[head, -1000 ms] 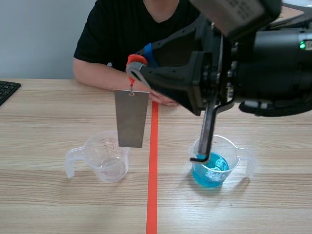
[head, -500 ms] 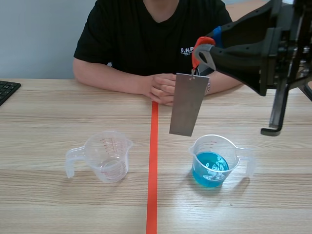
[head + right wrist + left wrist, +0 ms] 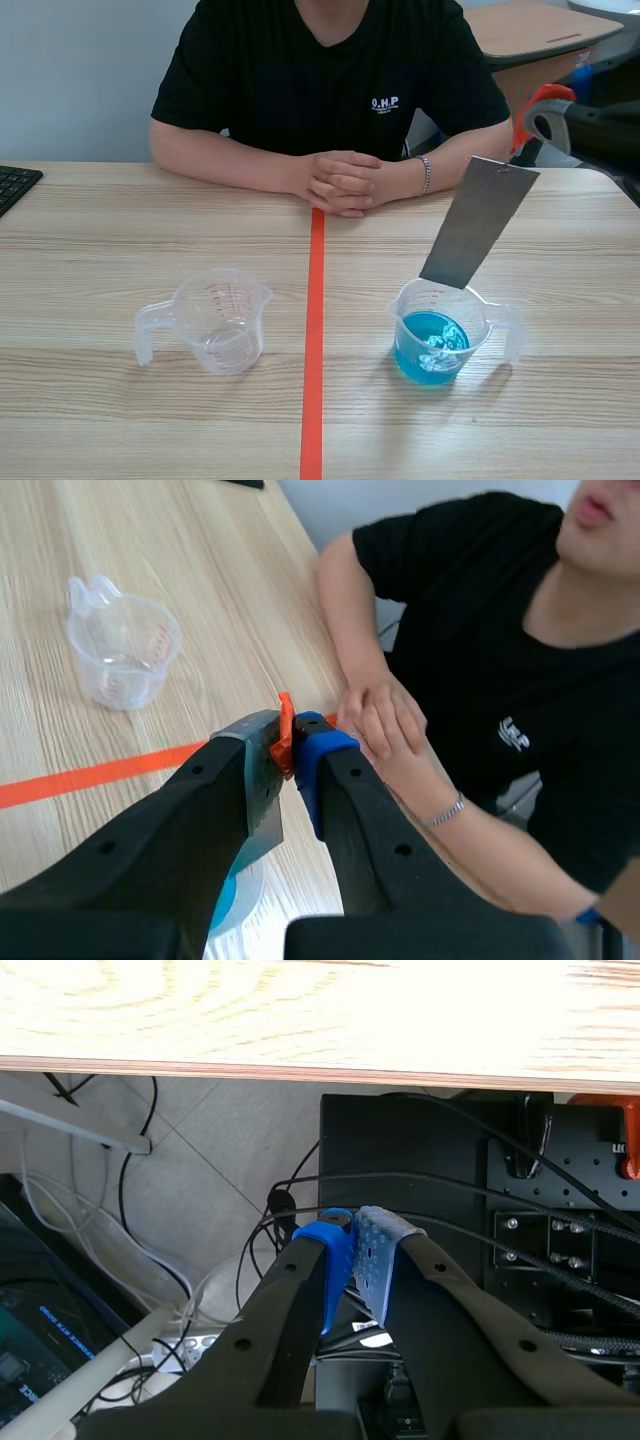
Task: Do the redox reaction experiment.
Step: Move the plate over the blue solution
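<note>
The grey metal plate (image 3: 478, 222) hangs below the right gripper (image 3: 545, 112), tilted, with its lower edge at the rim of the measuring cup (image 3: 481, 338) that holds blue liquid (image 3: 428, 352). I cannot tell if the edge touches the rim.

The fingers pinch only a small orange-red tag (image 3: 284, 732) at the plate's top end, not the plate itself. So I think the plate can swing. If it comes down crooked, it may push the light cup over and spill the liquid, or slide down outside the cup wall.

The plate is flat, long and narrow, dull grey and without marks.

The empty cup (image 3: 226, 346) stands well apart from this gripper. The left gripper (image 3: 355, 1250) is pressed together on nothing, below the table edge.
</note>
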Robot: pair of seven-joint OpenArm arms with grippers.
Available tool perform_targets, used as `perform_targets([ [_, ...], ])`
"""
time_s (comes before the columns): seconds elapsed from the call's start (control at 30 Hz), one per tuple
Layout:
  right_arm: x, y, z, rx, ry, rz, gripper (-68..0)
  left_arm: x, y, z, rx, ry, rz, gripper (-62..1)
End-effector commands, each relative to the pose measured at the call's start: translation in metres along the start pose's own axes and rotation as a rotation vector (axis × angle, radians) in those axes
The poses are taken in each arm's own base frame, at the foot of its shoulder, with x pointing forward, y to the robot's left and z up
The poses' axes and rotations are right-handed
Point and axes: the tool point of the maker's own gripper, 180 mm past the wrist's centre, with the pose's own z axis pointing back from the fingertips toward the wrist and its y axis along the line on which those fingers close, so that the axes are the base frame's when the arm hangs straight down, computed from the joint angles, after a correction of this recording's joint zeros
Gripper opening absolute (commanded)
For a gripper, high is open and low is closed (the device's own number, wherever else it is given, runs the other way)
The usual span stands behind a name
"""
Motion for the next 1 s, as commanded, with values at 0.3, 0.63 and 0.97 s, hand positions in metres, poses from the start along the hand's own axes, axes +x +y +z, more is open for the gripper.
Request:
perform_targets([
  [0.3, 0.003, -0.005, 0.008, -0.054, -0.025, -0.029, -66.0, 0.005, -0.001, 0.002, -0.003, -0.017, 0.001, -56.6],
  [0.63, 0.001, 0.001, 0.005, -0.035, -0.024, -0.041, -66.0, 0.005, -0.002, 0.002, -0.003, -0.017, 0.001, -56.6],
  [0.97, -0.001, 0.007, 0.002, -0.015, -0.02, -0.05, -66.0, 0.005, -0.001, 0.002, -0.003, -0.016, 0.0, -56.6],
])
